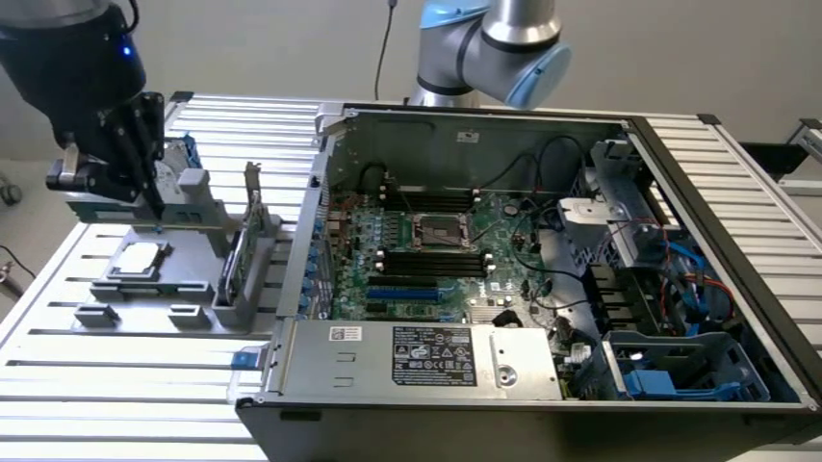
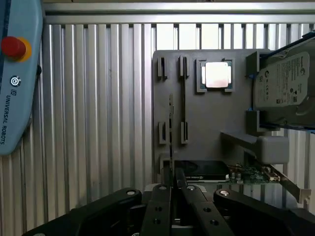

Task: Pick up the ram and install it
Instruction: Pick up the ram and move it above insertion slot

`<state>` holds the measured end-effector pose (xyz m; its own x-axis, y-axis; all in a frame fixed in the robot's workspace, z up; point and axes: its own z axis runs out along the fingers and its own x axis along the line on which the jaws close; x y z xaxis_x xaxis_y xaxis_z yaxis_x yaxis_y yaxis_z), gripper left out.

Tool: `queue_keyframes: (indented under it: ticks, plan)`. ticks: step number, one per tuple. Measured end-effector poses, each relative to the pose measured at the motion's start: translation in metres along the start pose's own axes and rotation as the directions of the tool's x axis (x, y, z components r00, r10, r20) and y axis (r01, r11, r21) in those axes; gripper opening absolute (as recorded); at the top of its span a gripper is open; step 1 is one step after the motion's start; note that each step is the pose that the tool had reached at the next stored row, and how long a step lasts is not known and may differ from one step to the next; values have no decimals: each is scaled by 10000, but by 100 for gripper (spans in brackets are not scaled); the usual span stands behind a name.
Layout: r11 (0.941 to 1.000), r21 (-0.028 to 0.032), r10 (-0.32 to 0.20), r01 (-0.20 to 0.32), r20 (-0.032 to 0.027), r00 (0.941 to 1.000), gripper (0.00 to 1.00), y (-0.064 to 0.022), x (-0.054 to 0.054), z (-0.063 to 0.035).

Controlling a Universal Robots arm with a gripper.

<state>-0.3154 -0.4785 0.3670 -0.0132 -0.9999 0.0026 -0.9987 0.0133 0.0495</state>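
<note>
Gripper (image 2: 172, 189) fingers (image 2: 158, 209) clamped on ram (image 2: 171, 142), seen edge-on. Ram is over the gray tray (image 2: 211, 118), beside the CPU (image 2: 217, 75), off the PC case (image 1: 540, 260).

Pale blue pendant (image 2: 15, 98): "UNIVERSAL ROBOTS" in dark letters down its face, with a round logo mark just beside the words. The red button (image 2: 13, 46) on its yellow ring has no lettering I can make out.

Hard drive (image 2: 280, 81): white label with lines of print, too fine to read.

Power supply (image 1: 424, 356): black label with white print and rows of marks, perhaps a Dell logo at one corner. The small white sticker (image 1: 346, 333) beside it is unreadable.

The ram (image 2: 171, 123) is edge-on, clamped in my gripper (image 2: 171, 173); nothing legible.
</note>
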Motion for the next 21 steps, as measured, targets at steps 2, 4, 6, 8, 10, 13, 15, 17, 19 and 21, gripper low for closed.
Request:
queue_keyframes:
  ticks: [2, 4, 6, 8, 10, 13, 15, 17, 19, 21]
  plan:
    - [10000, 0, -1, 1, -1, 10000, 14, -71, -4, -94]
    - [10000, -1, 0, 0, -1, 10000, 14, -145, -11, -192]
    - [10000, 0, 1, -1, 0, 10000, 14, -217, -17, -284]
    - [10000, 0, 0, 0, -1, 10000, 14, -293, -24, -382]
    - [10000, -1, 0, 0, -1, 10000, 14, -367, -31, -475]
    - [10000, -1, 0, 0, -1, 10000, 14, -487, -44, -613]
    - [10000, 1, -1, 1, 1, 10000, 14, -573, -56, -672]
    - [10000, -1, 1, -1, -1, 10000, 14, -657, -69, -718]
    - [10000, 0, 0, 0, 0, 10000, 14, -748, -84, -747]
    - [10000, -1, 0, 0, -2, 10000, 14, -832, -100, -758]
